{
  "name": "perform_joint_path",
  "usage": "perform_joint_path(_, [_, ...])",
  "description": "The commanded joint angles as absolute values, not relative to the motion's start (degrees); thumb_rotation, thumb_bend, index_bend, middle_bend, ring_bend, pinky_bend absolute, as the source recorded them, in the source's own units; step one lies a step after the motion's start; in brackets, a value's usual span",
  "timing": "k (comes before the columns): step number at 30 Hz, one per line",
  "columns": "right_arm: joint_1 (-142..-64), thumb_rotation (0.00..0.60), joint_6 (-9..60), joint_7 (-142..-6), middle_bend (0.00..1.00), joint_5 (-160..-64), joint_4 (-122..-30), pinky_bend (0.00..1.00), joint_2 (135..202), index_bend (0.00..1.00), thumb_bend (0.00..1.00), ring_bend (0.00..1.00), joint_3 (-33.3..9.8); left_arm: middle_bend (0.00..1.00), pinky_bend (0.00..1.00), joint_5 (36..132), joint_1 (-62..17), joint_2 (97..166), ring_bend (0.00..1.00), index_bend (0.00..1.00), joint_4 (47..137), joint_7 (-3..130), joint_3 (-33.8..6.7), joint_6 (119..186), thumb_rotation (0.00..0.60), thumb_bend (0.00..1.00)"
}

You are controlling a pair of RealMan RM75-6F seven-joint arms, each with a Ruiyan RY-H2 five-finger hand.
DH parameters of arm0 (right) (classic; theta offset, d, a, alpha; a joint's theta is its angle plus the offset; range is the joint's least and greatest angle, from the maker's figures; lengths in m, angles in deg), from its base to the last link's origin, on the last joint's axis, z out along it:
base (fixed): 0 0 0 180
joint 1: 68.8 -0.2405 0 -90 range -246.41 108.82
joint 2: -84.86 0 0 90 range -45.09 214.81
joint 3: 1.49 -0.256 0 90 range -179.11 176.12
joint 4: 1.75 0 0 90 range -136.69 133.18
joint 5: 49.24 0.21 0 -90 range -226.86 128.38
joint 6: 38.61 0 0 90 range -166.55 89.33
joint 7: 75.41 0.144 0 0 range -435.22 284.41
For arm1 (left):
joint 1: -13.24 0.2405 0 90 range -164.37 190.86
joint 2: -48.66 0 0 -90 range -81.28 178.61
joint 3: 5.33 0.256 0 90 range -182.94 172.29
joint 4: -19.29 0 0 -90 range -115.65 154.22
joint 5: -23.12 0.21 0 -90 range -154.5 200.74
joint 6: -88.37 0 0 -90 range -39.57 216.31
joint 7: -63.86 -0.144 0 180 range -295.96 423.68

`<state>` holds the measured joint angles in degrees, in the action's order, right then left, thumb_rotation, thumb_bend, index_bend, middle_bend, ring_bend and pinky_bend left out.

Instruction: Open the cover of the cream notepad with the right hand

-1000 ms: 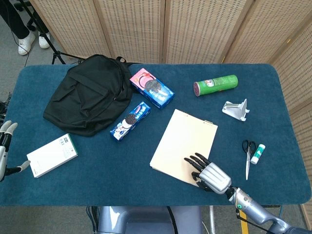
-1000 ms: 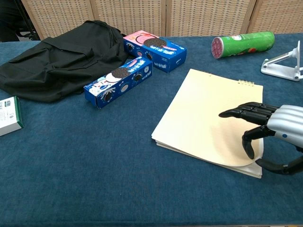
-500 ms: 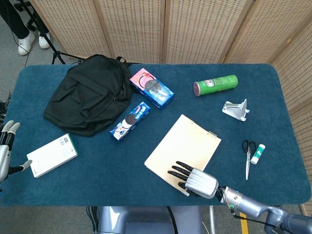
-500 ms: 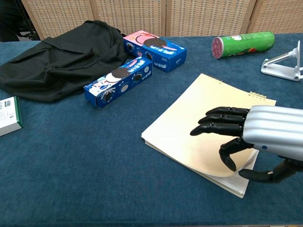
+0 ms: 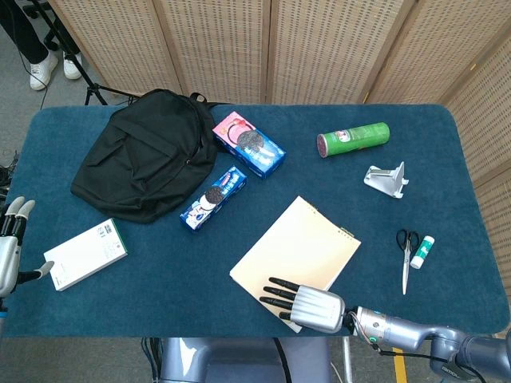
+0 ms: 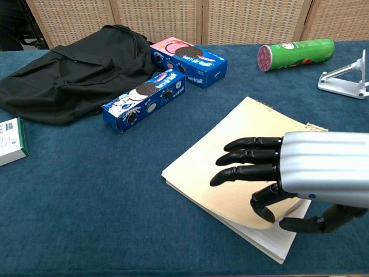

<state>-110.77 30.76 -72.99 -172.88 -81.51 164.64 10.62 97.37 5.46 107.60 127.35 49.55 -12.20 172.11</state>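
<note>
Cream notepad [image 5: 297, 251]: near desk [image 5: 160, 287] front edge, slid and turned further left than before. Right robot hand [image 6: 300, 173]: shifted left, pinching the lifted cover corner. Left robot hand [image 5: 9, 239]: unmoved, fingers apart, empty.

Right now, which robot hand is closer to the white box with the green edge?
Left. The left hand sits just beside the white box at the table's edge; the right hand is far across, on the cream notepad.
</note>
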Motion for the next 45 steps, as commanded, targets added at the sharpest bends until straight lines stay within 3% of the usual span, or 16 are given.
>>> perform_joint_path(1, [-111.3, 0.6, 30.5, -73.6, 0.12, -172.4, -82.1, 0.0, 164.4, 0.66, 0.73, 0.0, 10.3, 0.0, 0.0, 97.1, 5.4, 107.7, 0.0, 0.0, 127.4, 49.3, -12.2, 172.1, 0.6, 0.0])
perform_joint_path(6, [-110.6, 0.6, 31.0, -71.9, 0.13, -167.4, -82.2, 0.0, 164.7, 0.66, 0.75, 0.0, 7.8, 0.0, 0.0, 97.0, 5.5, 107.6, 0.0, 0.0, 127.5, 49.7, -12.2, 172.2, 0.6, 0.0])
perform_joint_path(17, [-108.7, 0.6, 30.4, -62.9, 0.14, -148.0, -85.7, 0.0, 160.9, 0.7, 0.82, 0.0, -2.0, 0.0, 0.0, 97.6, 5.8, 106.5, 0.0, 0.0, 127.5, 52.0, -12.1, 172.2, 0.6, 0.0])
perform_joint_path(27, [-107.3, 0.6, 25.4, -62.8, 0.14, -117.1, -87.2, 0.0, 161.1, 0.71, 0.87, 0.0, -17.0, 0.0, 0.0, 98.3, 6.1, 105.6, 0.0, 0.0, 127.5, 53.9, -11.8, 171.9, 0.6, 0.0])
perform_joint_path(30, [-108.6, 0.6, 22.9, -65.6, 0.14, -101.2, -82.5, 0.0, 163.3, 0.71, 0.88, 0.0, -23.8, 0.0, 0.0, 98.0, 6.0, 105.6, 0.0, 0.0, 127.5, 53.9, -11.8, 171.7, 0.6, 0.0])
perform_joint_path(36, [-111.1, 0.6, 21.2, -71.5, 0.14, -85.1, -74.4, 0.0, 166.9, 0.71, 0.88, 0.0, -29.6, 0.0, 0.0, 97.3, 5.7, 105.6, 0.0, 0.0, 127.4, 53.4, -12.0, 171.1, 0.6, 0.0])
perform_joint_path(39, [-114.5, 0.6, 19.5, -74.1, 0.14, -76.7, -61.2, 0.0, 171.4, 0.72, 0.88, 0.0, -33.6, 0.0, 0.0, 94.7, 5.0, 106.0, 0.0, 0.0, 127.3, 52.2, -12.8, 170.3, 0.6, 0.0])
perform_joint_path(40, [-115.1, 0.6, 17.2, -74.8, 0.12, -75.1, -57.9, 0.0, 172.1, 0.69, 0.86, 0.0, -34.1, 0.0, 0.0, 94.0, 4.8, 106.1, 0.0, 0.0, 127.3, 51.9, -13.1, 170.0, 0.6, 0.0])
perform_joint_path(41, [-115.4, 0.6, 13.5, -75.2, 0.08, -74.2, -55.7, 0.0, 172.0, 0.54, 0.72, 0.0, -34.1, 0.0, 0.0, 93.4, 4.6, 106.2, 0.0, 0.0, 127.3, 51.5, -13.3, 169.9, 0.6, 0.0])
perform_joint_path(42, [-115.4, 0.6, 9.9, -75.2, 0.04, -73.2, -54.3, 0.0, 171.5, 0.33, 0.49, 0.0, -34.3, 0.0, 0.0, 92.8, 4.4, 106.3, 0.0, 0.0, 127.4, 51.3, -13.5, 169.7, 0.6, 0.0])
perform_joint_path(44, [-115.6, 0.6, 6.8, -74.6, 0.0, -71.5, -51.5, 0.0, 171.4, 0.03, 0.13, 0.0, -35.5, 0.0, 0.0, 92.0, 4.1, 106.5, 0.0, 0.0, 127.5, 50.7, -13.8, 169.5, 0.6, 0.0])
perform_joint_path(45, [-116.0, 0.6, 6.7, -74.1, 0.0, -71.4, -49.7, 0.0, 171.9, 0.0, 0.06, 0.0, -36.1, 0.0, 0.0, 91.7, 3.9, 106.7, 0.0, 0.0, 127.5, 50.3, -13.9, 169.4, 0.6, 0.0])
